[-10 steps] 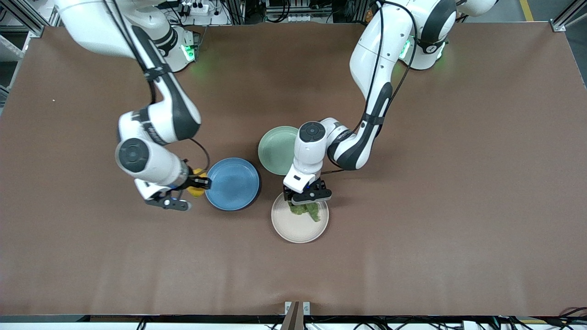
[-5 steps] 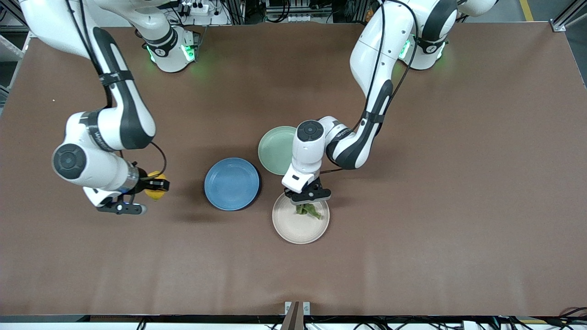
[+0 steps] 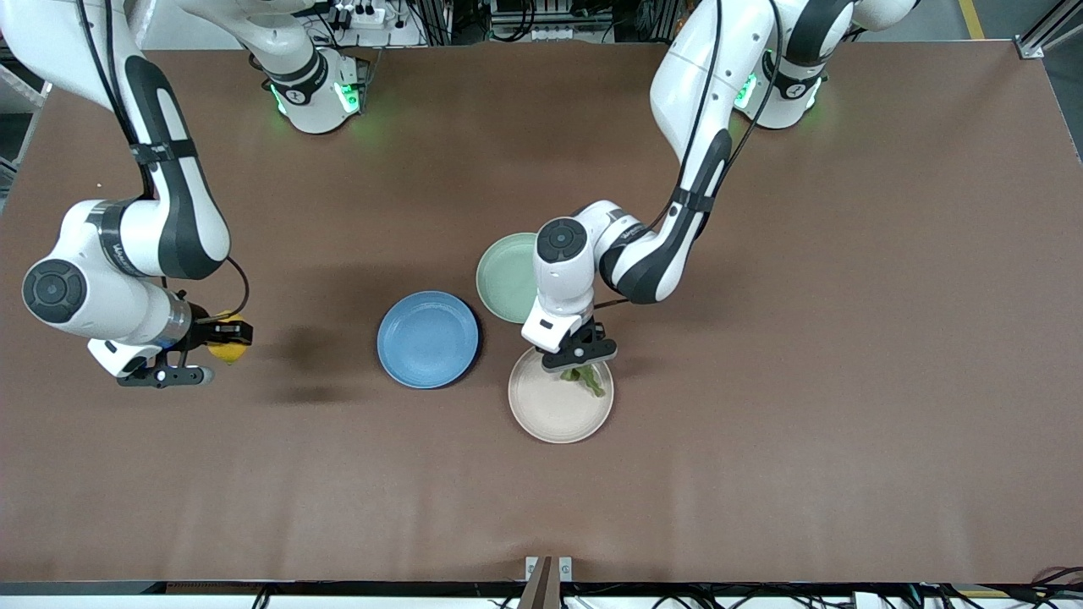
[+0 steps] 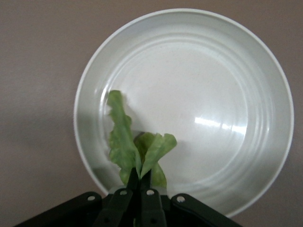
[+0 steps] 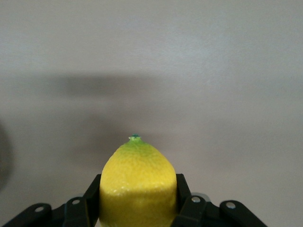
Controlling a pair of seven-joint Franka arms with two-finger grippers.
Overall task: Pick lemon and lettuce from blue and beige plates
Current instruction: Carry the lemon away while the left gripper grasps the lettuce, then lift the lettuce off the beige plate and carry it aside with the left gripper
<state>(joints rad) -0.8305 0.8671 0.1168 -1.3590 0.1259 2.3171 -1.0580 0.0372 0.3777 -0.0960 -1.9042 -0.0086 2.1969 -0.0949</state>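
My right gripper [image 3: 227,342] is shut on the yellow lemon [image 3: 230,348] and holds it over bare table toward the right arm's end, well apart from the blue plate [image 3: 428,339]. In the right wrist view the lemon [image 5: 137,184] sits between the two fingers. My left gripper [image 3: 582,359] is shut on the green lettuce [image 3: 586,378], which hangs over the beige plate [image 3: 554,414]. In the left wrist view the leaf [image 4: 130,149] rises from the closed jaws above the plate [image 4: 227,94]. The blue plate is bare.
A pale mint-green plate [image 3: 504,277] lies beside the blue plate, farther from the front camera, partly under my left arm. The brown table [image 3: 846,381] stretches wide toward the left arm's end.
My right gripper carried the lemon away from the blue plate toward the right arm's end of the table. My left gripper lifted the lettuce off the beige plate.
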